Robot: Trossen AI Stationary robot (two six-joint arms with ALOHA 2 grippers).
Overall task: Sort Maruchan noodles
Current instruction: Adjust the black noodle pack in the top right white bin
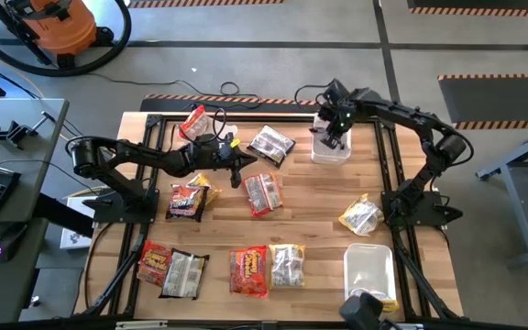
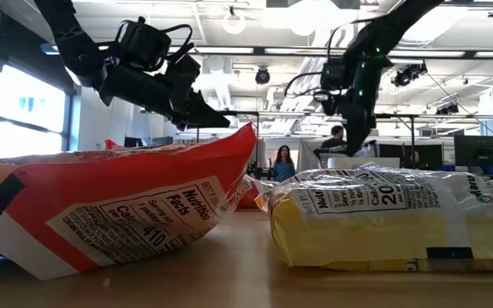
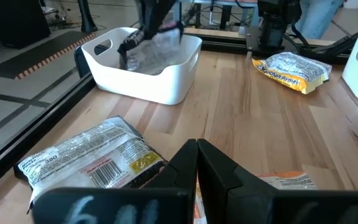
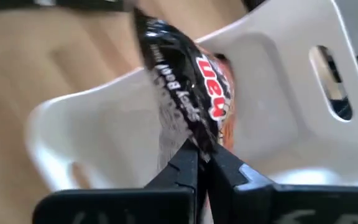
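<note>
Several Maruchan noodle packets lie flat on the wooden table: a dark one [image 1: 271,144], a red one [image 1: 249,270], a yellow one [image 1: 360,216] and more. My right gripper [image 4: 199,155] is shut and points down over the far white bin [image 1: 330,151]. A dark brown-silver packet [image 4: 185,81] stands tilted in that bin, against the fingertips. My left gripper [image 3: 196,146] is shut and hangs above the table's middle left with nothing in it, near a dark packet [image 3: 86,158]. My right gripper's shut fingertips [image 4: 219,163] sit right at the near edge of the dark packet [image 4: 194,134] in the bin. The fingers touch it.
A second white bin [image 1: 369,266] stands at the near right of the table. Black frame rails [image 1: 154,119] run along the table's edges. Bare wood shows in the middle right, between the two bins. People stand in the room beyond the far edge.
</note>
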